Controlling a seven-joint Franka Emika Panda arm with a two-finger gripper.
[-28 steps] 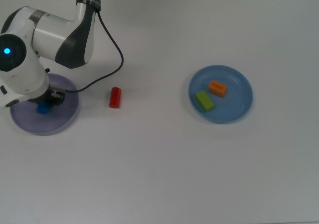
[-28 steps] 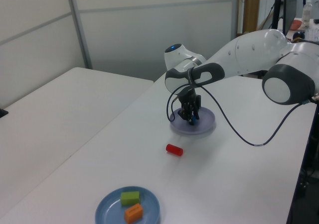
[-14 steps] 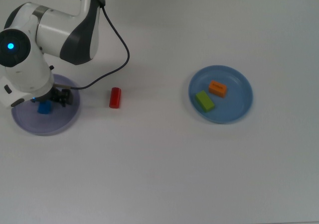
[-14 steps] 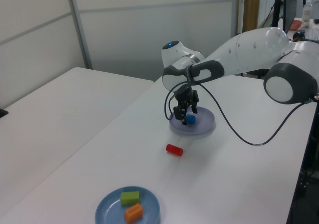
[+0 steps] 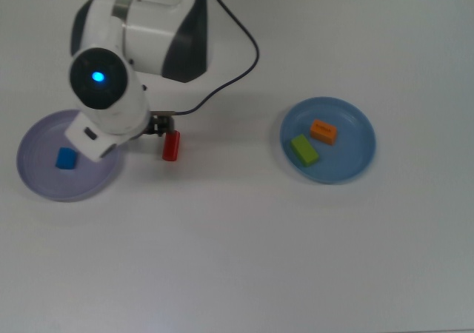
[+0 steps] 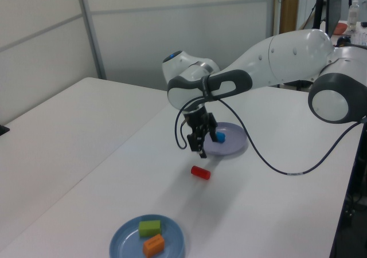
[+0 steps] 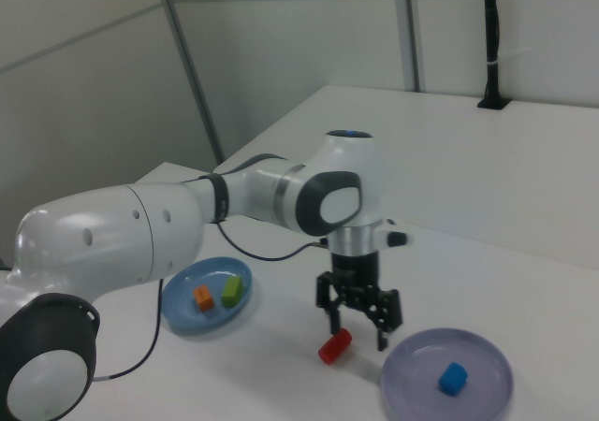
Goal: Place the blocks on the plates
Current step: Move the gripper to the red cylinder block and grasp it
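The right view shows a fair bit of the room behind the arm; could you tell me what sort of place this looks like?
Probably a robotics lab or an office test area: a robot arm works over plain white tables, pale partition walls close off the space, and the only props are coloured blocks and two plates.

Bare table (image 5: 237, 244) between lavender plate (image 5: 37, 185) and blue plate (image 5: 355, 166), only red cylinder (image 5: 171, 146) interrupting
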